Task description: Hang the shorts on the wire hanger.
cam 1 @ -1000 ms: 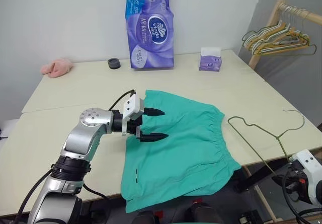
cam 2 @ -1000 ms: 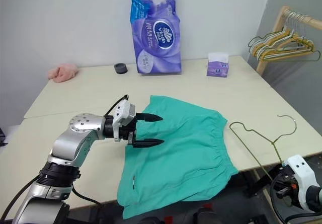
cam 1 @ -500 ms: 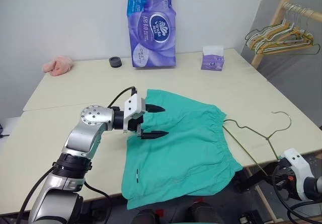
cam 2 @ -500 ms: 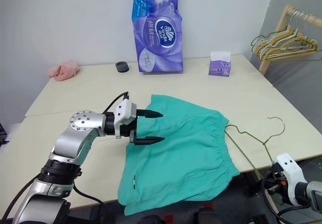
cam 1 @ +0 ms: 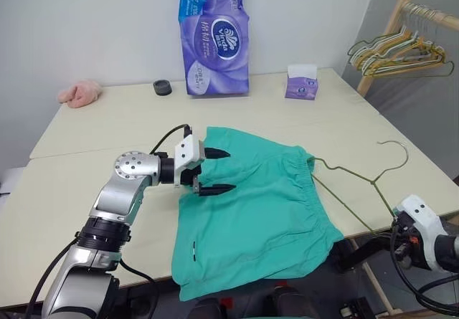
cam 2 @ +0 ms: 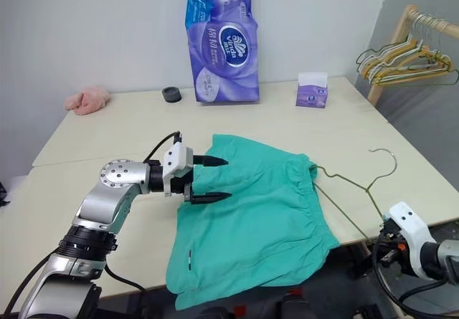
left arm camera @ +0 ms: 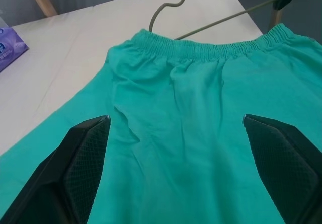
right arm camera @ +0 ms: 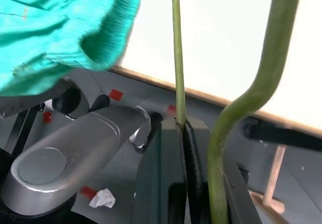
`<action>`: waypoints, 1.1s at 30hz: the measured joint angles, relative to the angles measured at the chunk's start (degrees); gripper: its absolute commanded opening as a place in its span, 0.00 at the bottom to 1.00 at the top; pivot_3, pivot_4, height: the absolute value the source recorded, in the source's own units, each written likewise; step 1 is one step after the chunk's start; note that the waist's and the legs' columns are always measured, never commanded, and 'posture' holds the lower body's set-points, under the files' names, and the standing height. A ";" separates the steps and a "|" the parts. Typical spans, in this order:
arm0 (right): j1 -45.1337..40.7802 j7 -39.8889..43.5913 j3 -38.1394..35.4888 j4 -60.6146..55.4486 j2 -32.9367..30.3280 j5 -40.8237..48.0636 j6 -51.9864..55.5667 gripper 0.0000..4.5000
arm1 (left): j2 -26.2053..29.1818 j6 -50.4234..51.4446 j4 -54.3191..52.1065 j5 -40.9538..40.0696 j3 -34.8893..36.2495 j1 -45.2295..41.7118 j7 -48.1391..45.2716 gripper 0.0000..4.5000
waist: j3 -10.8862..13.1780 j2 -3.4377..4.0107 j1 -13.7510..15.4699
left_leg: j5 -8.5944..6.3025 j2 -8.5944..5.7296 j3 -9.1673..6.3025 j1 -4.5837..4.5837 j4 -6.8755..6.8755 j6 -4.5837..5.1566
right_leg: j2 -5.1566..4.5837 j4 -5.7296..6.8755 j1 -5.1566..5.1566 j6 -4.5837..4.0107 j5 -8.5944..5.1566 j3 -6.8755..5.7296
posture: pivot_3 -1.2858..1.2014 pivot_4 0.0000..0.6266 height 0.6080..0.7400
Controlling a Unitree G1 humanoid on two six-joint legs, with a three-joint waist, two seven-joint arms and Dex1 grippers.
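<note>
While the shorts (cam 1: 262, 211) lie flat on the table (cam 1: 86, 140), left gripper (cam 1: 215, 170) hovers above them, jaws wide — right gripper (right arm camera: 182, 133) clamps the wire hanger (cam 1: 358, 183) beside the waistband.

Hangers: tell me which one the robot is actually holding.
The thin wire hanger lying on the table by the shorts' waistband; the right gripper is shut on its wire. The others hang bunched on the wooden rack.

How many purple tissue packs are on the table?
2. The tall purple plastic tissue pack stands at the table's far edge by the wall. The small purple tissue box sits to its right, near the far right corner.
</note>
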 measured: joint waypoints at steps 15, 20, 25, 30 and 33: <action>-14.50 0.43 16.52 12.23 -2.49 -4.99 -5.86 0.00 | -0.51 -0.54 0.05 0.95 -0.18 -0.65 1.13 0.99 | 0.05 -0.03 0.00 | 0.00 0.02 0.00 -0.01 0.00 -0.01 | -0.05 0.00 -0.04 -0.01 0.01 0.00 | 0.46 0.09 1.00; -22.95 1.92 22.05 19.28 -1.53 -6.32 -6.82 0.00 | -0.89 -0.98 -0.01 1.01 -0.22 -0.76 1.34 0.99 | 0.05 -0.02 -0.08 | -0.01 0.03 0.01 0.00 0.01 -0.01 | -0.06 0.02 -0.04 -0.02 0.02 0.00 | 0.46 0.08 1.00; -30.09 2.30 25.49 23.66 2.27 -6.80 -6.80 0.00 | -1.28 -0.69 -0.30 0.96 -0.19 -0.71 2.44 0.99 | 0.04 -0.01 0.02 | -0.01 0.03 -0.03 -0.03 0.00 -0.02 | -0.09 0.03 -0.06 -0.13 0.08 -0.01 | 0.47 0.07 1.00; -33.76 2.75 26.45 24.41 3.61 -6.78 -6.81 0.00 | -1.28 1.48 -1.76 0.83 -0.15 -0.71 3.86 0.99 | 0.03 0.00 0.10 | -0.01 0.03 -0.03 -0.04 0.01 -0.02 | -0.11 0.03 -0.07 -0.28 0.17 -0.02 | 0.47 0.07 1.00; -33.85 2.84 26.39 22.72 3.55 -6.77 -6.94 0.00 | -1.28 5.23 -3.07 -0.52 0.23 -0.75 4.88 0.99 | 0.02 0.02 0.16 | -0.01 0.03 -0.06 -0.05 0.02 -0.02 | -0.12 0.04 -0.07 -0.28 0.17 -0.04 | 0.47 0.06 1.00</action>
